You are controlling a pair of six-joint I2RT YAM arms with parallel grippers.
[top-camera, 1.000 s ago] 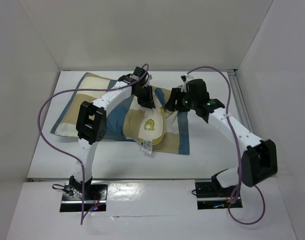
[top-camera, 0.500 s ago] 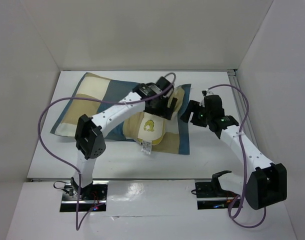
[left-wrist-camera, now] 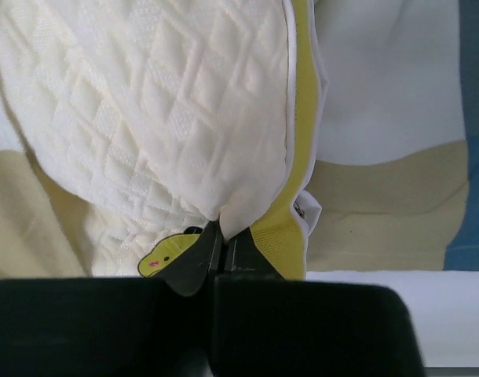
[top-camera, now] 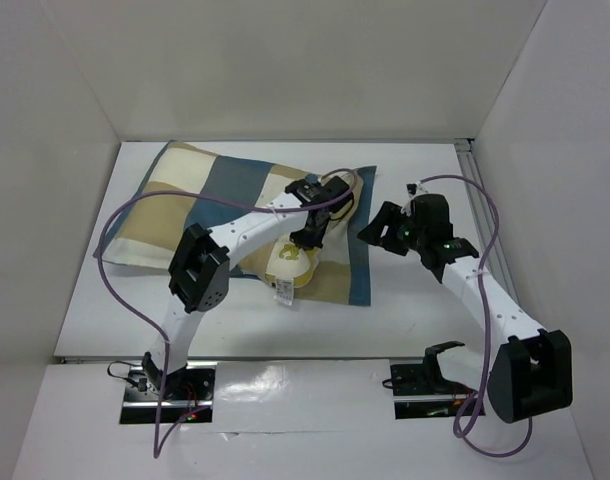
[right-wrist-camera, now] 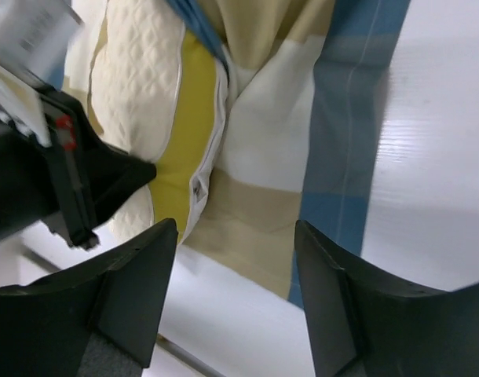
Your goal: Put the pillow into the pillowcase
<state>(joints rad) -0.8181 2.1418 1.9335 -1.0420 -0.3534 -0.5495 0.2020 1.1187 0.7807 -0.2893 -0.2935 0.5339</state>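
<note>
The checked blue, tan and cream pillowcase (top-camera: 215, 195) lies across the table. The cream pillow (top-camera: 288, 262) pokes out of its near edge, with a yellow band (left-wrist-camera: 299, 118) and a white tag (top-camera: 282, 290). My left gripper (top-camera: 307, 240) is shut on a fold of the quilted pillow (left-wrist-camera: 145, 110) beside the yellow band, close to the logo. My right gripper (top-camera: 375, 230) hovers open over the pillowcase's right end (right-wrist-camera: 263, 157), with nothing between its fingers (right-wrist-camera: 137, 290). The rest of the pillow is hidden inside the cloth.
White walls close in the table on the left, back and right. A metal rail (top-camera: 480, 200) runs along the right edge. Purple cables (top-camera: 110, 250) loop off both arms. Bare white table (top-camera: 415, 310) shows near the arm bases.
My left gripper opened wide, moved toward the near edge and shut on the pillow's corner. About as much of the pillow lies outside the pillowcase as before. The right gripper drew back right, off the cloth.
</note>
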